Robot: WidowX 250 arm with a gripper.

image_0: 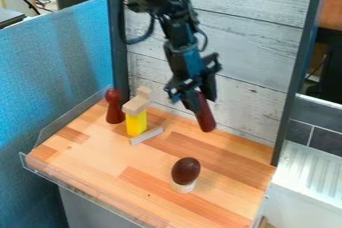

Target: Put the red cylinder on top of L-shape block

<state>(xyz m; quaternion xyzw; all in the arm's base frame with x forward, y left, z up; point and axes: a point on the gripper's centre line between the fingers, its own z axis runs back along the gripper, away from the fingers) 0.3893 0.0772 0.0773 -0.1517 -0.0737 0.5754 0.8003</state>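
Observation:
The black gripper (pixel 198 96) hangs over the back of the wooden table, right of the blocks, shut on the red cylinder (pixel 206 118). The cylinder is tilted, its lower end pointing down and slightly right, apart from the L-shape block. That light wooden L-shape block (pixel 137 105) rests on an upright yellow block (pixel 137 124) at the back left, with its raised part toward the back.
A dark red pin-like piece (pixel 114 108) stands left of the yellow block. A thin pale bar (pixel 146 136) lies in front of it. Nearer the front, a dark brown egg shape (pixel 186 170) sits on a whitish base (pixel 184 186). A plank wall (pixel 247 62) rises behind.

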